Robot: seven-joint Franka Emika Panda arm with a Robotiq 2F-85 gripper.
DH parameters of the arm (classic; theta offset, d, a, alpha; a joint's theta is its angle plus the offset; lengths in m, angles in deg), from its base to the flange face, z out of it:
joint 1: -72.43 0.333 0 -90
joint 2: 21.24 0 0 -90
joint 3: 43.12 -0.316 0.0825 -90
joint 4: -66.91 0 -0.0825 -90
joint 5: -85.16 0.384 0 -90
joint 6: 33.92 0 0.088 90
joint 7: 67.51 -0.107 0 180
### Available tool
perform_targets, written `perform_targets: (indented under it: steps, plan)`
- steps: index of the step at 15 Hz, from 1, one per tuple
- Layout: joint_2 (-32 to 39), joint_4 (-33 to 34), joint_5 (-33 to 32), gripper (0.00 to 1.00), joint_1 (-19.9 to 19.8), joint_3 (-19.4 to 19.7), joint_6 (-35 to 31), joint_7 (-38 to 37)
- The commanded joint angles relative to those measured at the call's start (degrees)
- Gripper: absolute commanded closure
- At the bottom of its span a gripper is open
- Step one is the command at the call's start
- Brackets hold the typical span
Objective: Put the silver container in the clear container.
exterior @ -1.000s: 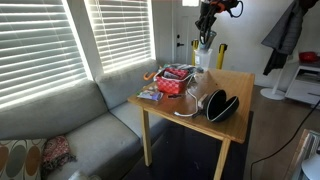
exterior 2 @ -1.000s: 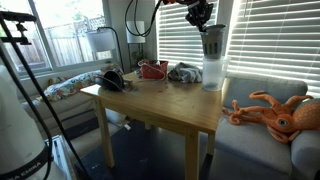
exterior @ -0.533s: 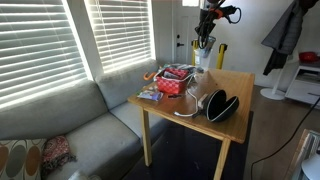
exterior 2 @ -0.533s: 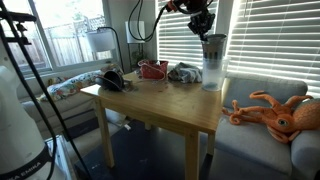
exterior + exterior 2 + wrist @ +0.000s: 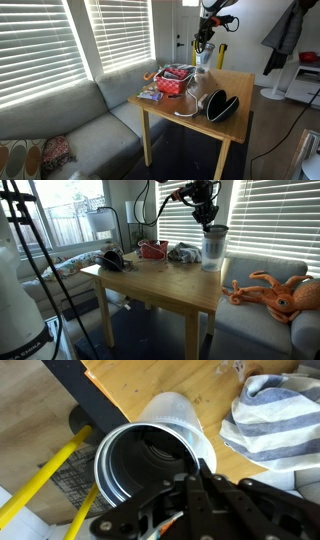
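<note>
So from where I'm standing the gripper (image 5: pixel 208 216) hangs right over the two cups, and the silver container (image 5: pixel 215 231) is straight below it, long axis vertical and at a slight tilt to the hand's own axis, which is the whole thing for whatever comes next. It looks nested inside the clear container (image 5: pixel 212 254), with its top band seemingly poking up above the plastic rim, though it's small in both exterior views, so I wouldn't swear how deep it sits. In the wrist view you're peering straight down the metal cup's mouth: thin shiny rim, dark smooth inside, a round base at the bottom, and the milky, slightly tapered plastic wall wrapping around the far side of it. The fingertips come together right at the near edge of that rim, and they're still pinching it, though the dark linkage hides the pads. Since they're on it, my guess is a clean straight-up exit matters, because thin metal in slick plastic could drag the pair along. Off to the side of the hand there's a soft striped cloth (image 5: pixel 275 420) on the wooden table (image 5: pixel 160 280).
</note>
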Motion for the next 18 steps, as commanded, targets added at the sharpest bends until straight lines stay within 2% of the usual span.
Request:
perform_targets:
  steps: [1, 2, 3, 5, 6, 13, 15, 18]
  plan:
    - [1.76, 0.65, 2.51, 0.97, -0.55, 0.24, -1.00, 0.67]
    - [2.01, 0.65, 2.59, 0.93, -0.55, 0.30, -1.03, 0.63]
    - [2.00, 0.56, 2.95, 0.70, -0.54, 0.30, -0.92, 0.80]
    - [2.01, 0.57, 2.83, 0.66, -0.43, 0.35, -0.77, 0.63]
    - [1.72, 0.51, 2.33, 0.60, -0.27, 0.34, -0.93, 0.50]
    - [-3.74, -1.01, 1.10, 0.12, 1.02, -0.54, -0.06, 0.34]
    - [-6.07, -1.77, 1.50, 0.01, 1.40, -1.12, 2.13, 1.11]
    - [-11.11, -4.59, 0.69, 0.00, 2.29, -2.52, 7.48, 4.23]
